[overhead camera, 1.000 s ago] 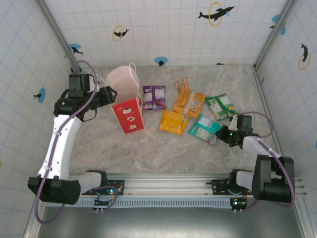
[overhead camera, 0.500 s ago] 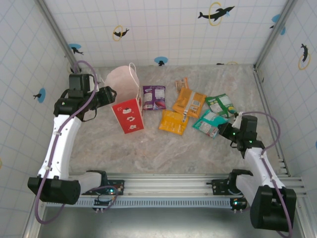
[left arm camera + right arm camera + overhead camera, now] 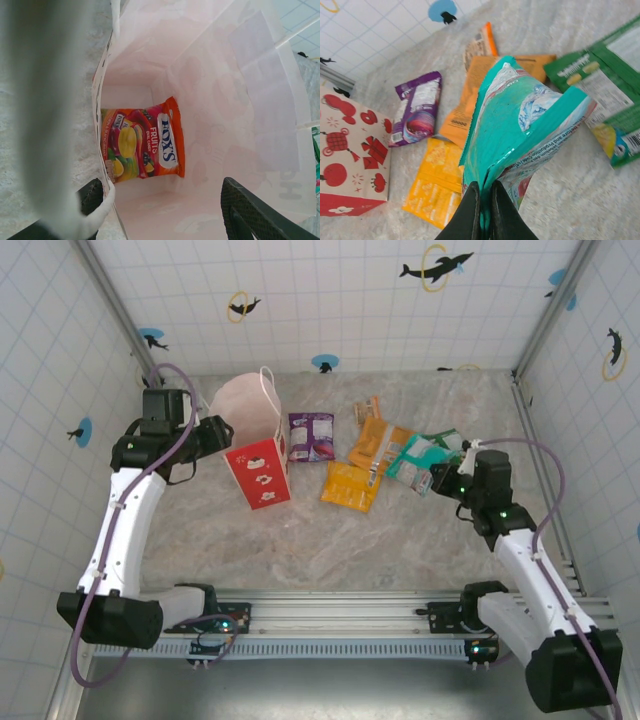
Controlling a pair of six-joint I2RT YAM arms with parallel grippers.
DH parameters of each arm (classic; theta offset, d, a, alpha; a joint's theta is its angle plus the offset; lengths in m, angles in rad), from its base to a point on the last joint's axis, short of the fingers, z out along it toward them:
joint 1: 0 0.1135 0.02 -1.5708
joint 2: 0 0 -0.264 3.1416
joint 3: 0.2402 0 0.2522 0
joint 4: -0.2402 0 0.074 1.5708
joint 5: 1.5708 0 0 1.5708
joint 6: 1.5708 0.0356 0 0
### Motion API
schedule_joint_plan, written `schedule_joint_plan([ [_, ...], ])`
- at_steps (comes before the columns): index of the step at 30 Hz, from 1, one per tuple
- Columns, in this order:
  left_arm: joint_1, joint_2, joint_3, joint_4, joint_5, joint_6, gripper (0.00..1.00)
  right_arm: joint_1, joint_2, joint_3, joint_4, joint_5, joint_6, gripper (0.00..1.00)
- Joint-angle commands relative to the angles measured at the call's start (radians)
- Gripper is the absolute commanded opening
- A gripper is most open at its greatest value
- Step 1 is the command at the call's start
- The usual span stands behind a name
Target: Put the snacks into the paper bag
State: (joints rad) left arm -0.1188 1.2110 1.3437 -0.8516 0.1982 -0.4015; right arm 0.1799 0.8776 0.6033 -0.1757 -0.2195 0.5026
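The paper bag [image 3: 258,462] stands at the left, its white mouth facing my left gripper [image 3: 216,430]. That gripper [image 3: 167,212] is open at the bag's [image 3: 215,100] rim, one finger [image 3: 91,194] outside the wall, the other over the inside. A red-yellow FOX'S packet [image 3: 142,141] lies inside. My right gripper [image 3: 441,478] is shut on the teal packet's [image 3: 420,452] edge, holding it above the table [image 3: 520,120]. On the table lie the purple packet [image 3: 311,436], two orange packets [image 3: 378,445] [image 3: 350,487], a thin orange bar [image 3: 368,408] and the green packet [image 3: 457,443], partly hidden.
A blurred white handle [image 3: 47,100] crosses the left of the left wrist view. Tiled walls and metal posts [image 3: 545,310] ring the marble table [image 3: 330,550]. Bare marble stretches in front of the packets, between them and the arm bases.
My right gripper has lifted the teal packet off the table and carried it back, over the green and orange packets. The left arm and bag have not moved.
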Motion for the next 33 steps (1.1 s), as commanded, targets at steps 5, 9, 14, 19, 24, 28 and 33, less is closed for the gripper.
schedule_joint_plan([
  [5, -0.005, 0.004, 0.002, 0.012, -0.023, -0.083, 0.63, 0.115, 0.029, 0.166, 0.054, 0.136, 0.007, 0.00],
  [9, -0.005, 0.005, 0.000, 0.027, -0.023, -0.107, 0.63, 0.179, 0.072, 0.256, 0.056, 0.198, 0.007, 0.00],
  [14, -0.005, 0.014, -0.008, 0.052, -0.017, -0.123, 0.60, 0.242, 0.129, 0.355, 0.071, 0.241, 0.007, 0.00],
  [19, -0.004, 0.034, -0.002, 0.038, -0.060, -0.126, 0.54, 0.306, 0.198, 0.473, 0.076, 0.286, -0.006, 0.00],
  [24, -0.003, 0.041, -0.016, 0.026, -0.074, -0.119, 0.34, 0.429, 0.277, 0.598, 0.112, 0.363, -0.062, 0.00],
  [28, -0.003, 0.038, -0.024, 0.029, -0.075, -0.118, 0.20, 0.525, 0.357, 0.706, 0.134, 0.403, -0.110, 0.00],
  [33, -0.004, 0.033, -0.032, 0.028, -0.085, -0.118, 0.06, 0.629, 0.436, 0.815, 0.185, 0.452, -0.171, 0.00],
])
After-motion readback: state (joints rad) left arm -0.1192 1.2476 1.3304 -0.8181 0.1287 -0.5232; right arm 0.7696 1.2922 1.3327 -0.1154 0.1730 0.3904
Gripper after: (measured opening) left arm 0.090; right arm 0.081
